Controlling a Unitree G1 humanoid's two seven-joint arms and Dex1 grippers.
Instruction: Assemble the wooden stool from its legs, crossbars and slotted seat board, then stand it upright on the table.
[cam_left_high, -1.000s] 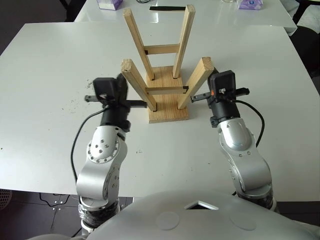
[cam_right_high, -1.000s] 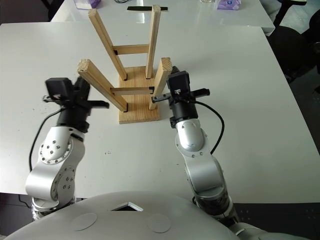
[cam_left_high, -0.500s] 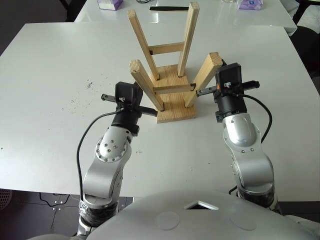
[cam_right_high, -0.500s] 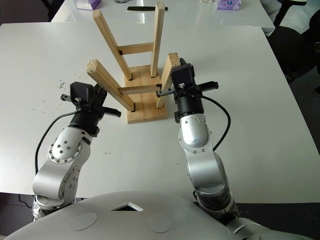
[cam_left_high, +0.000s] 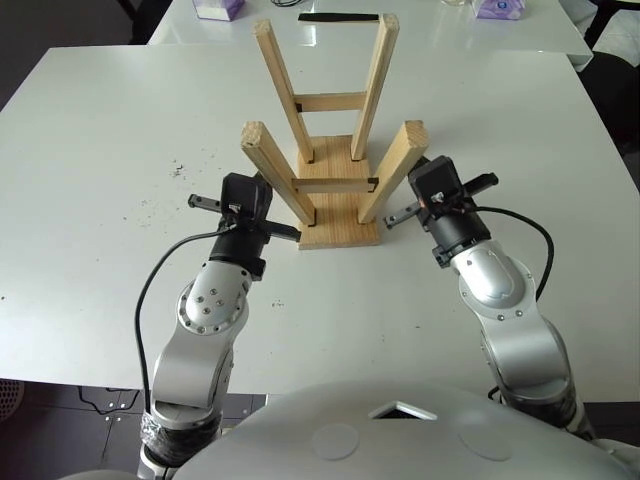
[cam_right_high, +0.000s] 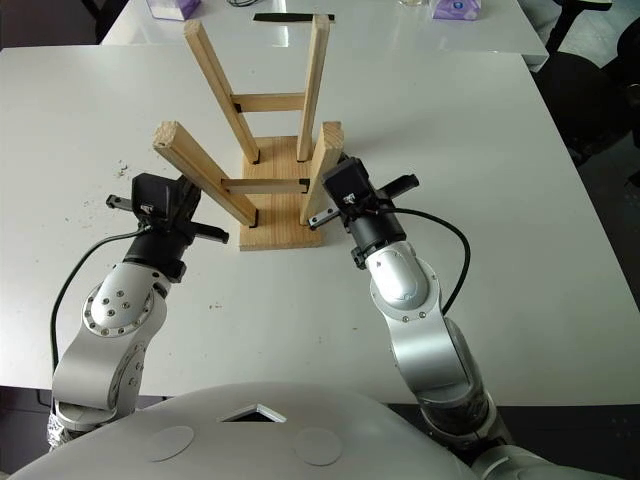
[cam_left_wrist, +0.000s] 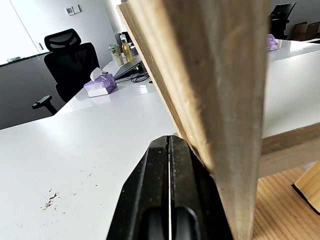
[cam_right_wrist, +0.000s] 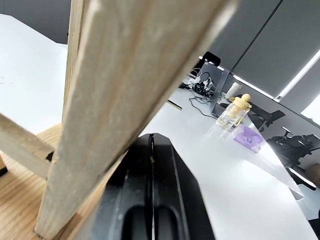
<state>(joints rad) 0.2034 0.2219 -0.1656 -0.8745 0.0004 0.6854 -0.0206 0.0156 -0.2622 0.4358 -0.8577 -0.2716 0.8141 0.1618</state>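
Note:
The wooden stool stands upside down on the white table, its slotted seat board flat on the surface and the legs pointing up. Crossbars join the legs. My left gripper is shut and lies against the outer side of the front left leg, about halfway up. In the left wrist view the black fingers are pressed together beside that leg. My right gripper is shut too, resting beside the front right leg; the right wrist view shows its fingers closed next to the leg.
Wood crumbs lie on the table to the left. A second table behind carries two tissue boxes and a black strip. Open table surface lies on both sides of the stool and in front of it.
The stool has slid back to the left and sits squarer than half a second ago. My left gripper has come in against the front left leg; my right gripper has dropped lower and turned.

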